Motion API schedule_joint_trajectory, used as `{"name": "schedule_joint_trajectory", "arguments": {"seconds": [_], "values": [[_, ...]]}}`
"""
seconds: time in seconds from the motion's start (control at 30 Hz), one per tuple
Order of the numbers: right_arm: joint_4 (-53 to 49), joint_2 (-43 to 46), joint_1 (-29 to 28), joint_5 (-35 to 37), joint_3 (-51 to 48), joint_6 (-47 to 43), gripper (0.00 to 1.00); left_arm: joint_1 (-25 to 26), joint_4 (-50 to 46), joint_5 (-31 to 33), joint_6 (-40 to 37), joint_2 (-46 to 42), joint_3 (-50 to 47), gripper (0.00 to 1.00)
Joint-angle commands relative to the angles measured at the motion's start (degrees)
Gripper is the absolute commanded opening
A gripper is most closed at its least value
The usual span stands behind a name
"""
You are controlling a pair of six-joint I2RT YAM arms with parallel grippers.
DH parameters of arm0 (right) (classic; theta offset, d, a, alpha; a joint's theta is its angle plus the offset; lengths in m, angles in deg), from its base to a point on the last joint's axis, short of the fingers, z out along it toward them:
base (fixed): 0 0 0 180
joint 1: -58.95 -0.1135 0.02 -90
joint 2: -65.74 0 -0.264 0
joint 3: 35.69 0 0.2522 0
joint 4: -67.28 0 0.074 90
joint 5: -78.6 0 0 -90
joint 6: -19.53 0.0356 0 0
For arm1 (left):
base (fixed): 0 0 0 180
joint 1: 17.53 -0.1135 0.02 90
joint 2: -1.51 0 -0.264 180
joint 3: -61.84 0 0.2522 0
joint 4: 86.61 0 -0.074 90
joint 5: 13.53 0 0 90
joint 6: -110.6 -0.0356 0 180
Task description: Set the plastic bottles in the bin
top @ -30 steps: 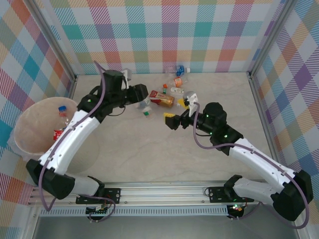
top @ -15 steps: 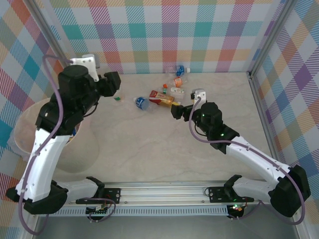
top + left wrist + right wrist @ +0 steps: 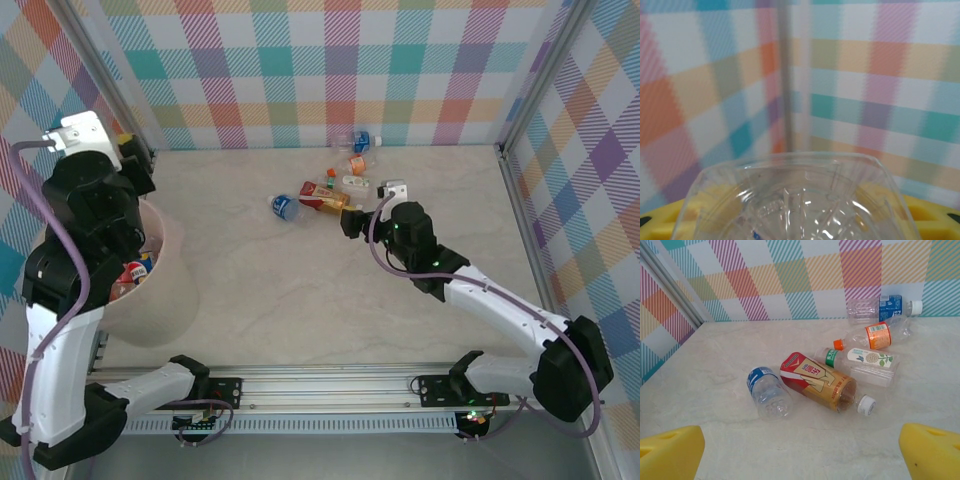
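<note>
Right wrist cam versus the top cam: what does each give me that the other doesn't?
Right wrist: the label print on the white-and-green-label bottle and orange-label bottle, and the right end effector spread wide open short of them. Top: the bin with bottles inside, and the left arm over it. Both: the blue-label bottle beside the red-and-gold bottle, lying on the table.

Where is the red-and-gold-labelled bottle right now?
The red-and-gold-labelled bottle lies on its side on the table in the right wrist view, between the blue-labelled bottle and the green-capped bottle, ahead of the right fingers.
</note>
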Motion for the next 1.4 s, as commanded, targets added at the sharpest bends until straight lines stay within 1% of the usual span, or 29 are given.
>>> {"name": "schedule_joint_trajectory", "arguments": {"seconds": [0.0, 0.03, 0.1, 0.13, 0.2, 0.3, 0.4, 0.43, 0.53, 0.57, 0.63, 0.73, 0.77, 0.8, 0.87, 0.9, 1.03, 1.13, 1.37], "values": [[-0.86, -0.79, 0.23, 0.08, 2.65, 0.85, 1.0, -6.6, -1.8, 9.98, -3.99, 3.23, 3.02, 0.57], [-1.19, -1.01, 0.22, -0.05, 2.99, 0.6, 1.0, -9.83, -4.2, 8.45, -2.07, 3.62, 3.47, 0.57], [-1.42, -1.15, 0.22, -0.13, 3.1, 0.41, 1.0, -15.7, -8.24, 1.47, 2.22, 3.67, 3.02, 0.57], [-1.42, -1.18, 0.25, -0.07, 3.04, 0.42, 1.0, -18.03, -10.38, -1.25, 4.25, 3.68, 2.62, 0.57], [-1.66, -1.19, 0.36, 0.06, 3.01, 0.5, 1.0, -20.99, -14.89, -4.46, 7.87, 3.93, 1.71, 0.57], [-2.28, -1.26, 0.32, 0.25, 3.1, 0.33, 1.0, -24.35, -20.9, -5.85, 12.53, 3.84, -0.21, 0.57], [-3.02, -1.58, 0.44, 0.27, 3.62, -0.27, 1.0, -28.41, -25.23, -3.66, 15.88, 3.29, -3.23, 0.57], [-3.35, -1.78, 0.42, 0.09, 3.95, -0.65, 1.0, -30.37, -25.46, -3.53, 16.51, 2.66, -4.94, 0.57], [-4.85, -2.8, 0.47, -0.66, 5.47, -2.47, 1.0, -36.7, -23.86, -5.9, 16.91, 0.35, -10.46, 0.57], [-5.41, -3.18, 0.48, -0.88, 6.01, -3.02, 1.0, -38.54, -22.98, -7.28, 16.94, -0.36, -11.97, 0.57], [-6.37, -3.81, 0.49, -1.41, 7.07, -4.0, 1.0, -44.36, -21.23, -11.03, 17.34, -1.38, -15.39, 0.58], [-6.63, -4.21, 0.49, -1.76, 7.67, -4.1, 1.0, -50.41, -21.85, -15.44, 19.63, -0.28, -18.56, 0.6], [-6.52, -4.2, 0.49, -1.85, 7.61, -3.92, 1.0, -51.55, -22.58, -16.13, 20.47, 0.63, -18.94, 0.61], [-6.35, -4.18, 0.49, -1.81, 7.51, -3.65, 1.0, -52.19, -23.46, -16.34, 21.62, 1.71, -19.11, 0.67], [-6.34, -4.1, 0.51, -1.85, 7.41, -3.15, 1.0, -52.3, -24.18, -17.21, 22.48, 3.24, -18.58, 0.84], [-6.37, -4.07, 0.49, -1.85, 7.35, -2.87, 1.0, -52.3, -24.49, -18.47, 22.4, 3.78, -17.73, 0.9], [-6.74, -3.75, 0.49, -1.51, 6.99, -2.02, 1.0, -52.34, -25.52, -20.85, 22.31, 3.76, -14.15, 0.95], [-6.69, -3.66, 0.49, -1.24, 6.64, -1.22, 1.0, -52.32, -25.39, -22.57, 22.23, 2.86, -12.48, 0.97], [-7.6, -3.11, 0.5, -1.15, 6.53, 0.46, 1.0, -52.14, -24.17, -32.84, 22.4, 1.85, -12.25, 1.0]]}}
